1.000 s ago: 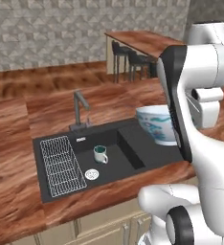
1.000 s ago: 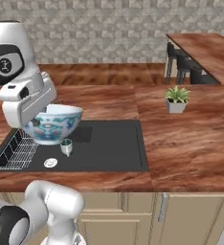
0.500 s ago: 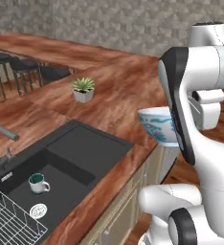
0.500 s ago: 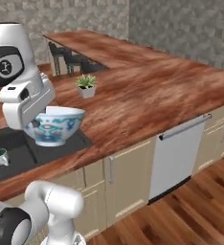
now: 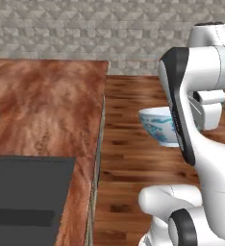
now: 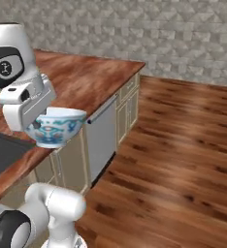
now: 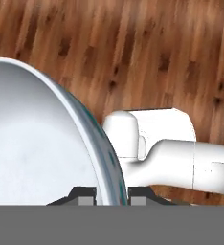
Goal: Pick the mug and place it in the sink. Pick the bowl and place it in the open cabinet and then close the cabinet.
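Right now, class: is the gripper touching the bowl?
Touching. The hand view shows the gripper with one finger on each side of the bowl rim, clamped on it, no gap.

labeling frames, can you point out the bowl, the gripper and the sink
bowl (image 6: 57,128): right base view, on its patterned outer wall.
gripper (image 7: 111,191): hand view, between fingertips pinching the rim.
sink (image 5: 23,187): left base view, on its black floor.

The bowl looks smooth and shiny, the counter and floor look like wood, the wall like rough stone.
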Robot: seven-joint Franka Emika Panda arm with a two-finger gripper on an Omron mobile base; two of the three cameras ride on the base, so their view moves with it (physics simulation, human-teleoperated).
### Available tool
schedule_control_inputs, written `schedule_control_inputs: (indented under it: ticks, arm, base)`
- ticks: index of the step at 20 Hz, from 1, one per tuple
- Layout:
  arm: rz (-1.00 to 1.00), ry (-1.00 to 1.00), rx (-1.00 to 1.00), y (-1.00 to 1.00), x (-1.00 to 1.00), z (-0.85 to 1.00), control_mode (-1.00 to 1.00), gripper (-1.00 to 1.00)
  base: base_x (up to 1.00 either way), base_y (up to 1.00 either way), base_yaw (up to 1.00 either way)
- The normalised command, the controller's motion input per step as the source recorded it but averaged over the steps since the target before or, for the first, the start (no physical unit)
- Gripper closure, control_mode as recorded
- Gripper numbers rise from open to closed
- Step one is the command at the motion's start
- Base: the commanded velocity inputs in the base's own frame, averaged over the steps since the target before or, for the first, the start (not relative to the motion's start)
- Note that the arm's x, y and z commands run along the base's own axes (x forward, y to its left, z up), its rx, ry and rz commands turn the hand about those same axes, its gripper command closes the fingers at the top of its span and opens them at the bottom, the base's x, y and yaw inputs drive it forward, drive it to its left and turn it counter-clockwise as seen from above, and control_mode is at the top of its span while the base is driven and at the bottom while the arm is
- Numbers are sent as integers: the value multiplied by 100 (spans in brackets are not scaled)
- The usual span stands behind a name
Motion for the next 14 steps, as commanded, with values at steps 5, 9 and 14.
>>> schedule_control_inputs:
  ticks: [5, 9, 14]
  arm:
    - [0, 0, 0, 0, 0, 0, 100, 100]
    - [0, 0, 0, 0, 0, 0, 100, 100]
    - [0, 0, 0, 0, 0, 0, 100, 100]
  base:
    - [0, 10, -95]
    - [0, 13, -96]
    - [0, 10, -98]
